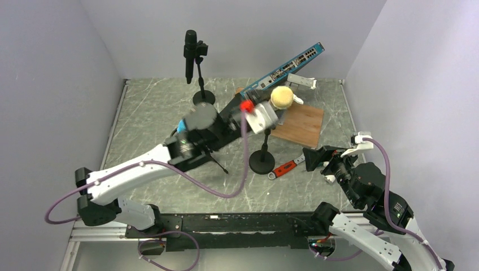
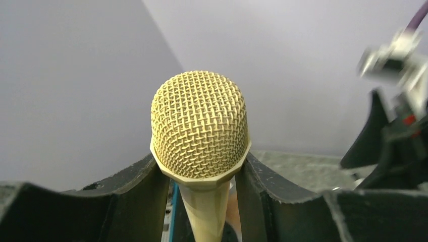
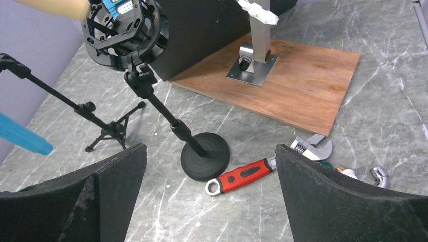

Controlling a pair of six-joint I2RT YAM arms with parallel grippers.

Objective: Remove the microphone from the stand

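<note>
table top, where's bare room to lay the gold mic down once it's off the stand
Widest bare patch: back left of the table, left of the black mic stand's base. A smaller one lies on the near side of the wrench. Crowded between the round stand base, wrench and right gripper.

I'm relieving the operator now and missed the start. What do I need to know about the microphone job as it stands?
Left gripper: shut on the cream microphone, just below its head.
Right gripper: open, empty, facing the stand.
The microphone is out of the shock mount on top of the stand.
Done: the grasp.
Left: lay it down clear of the stand.
</note>
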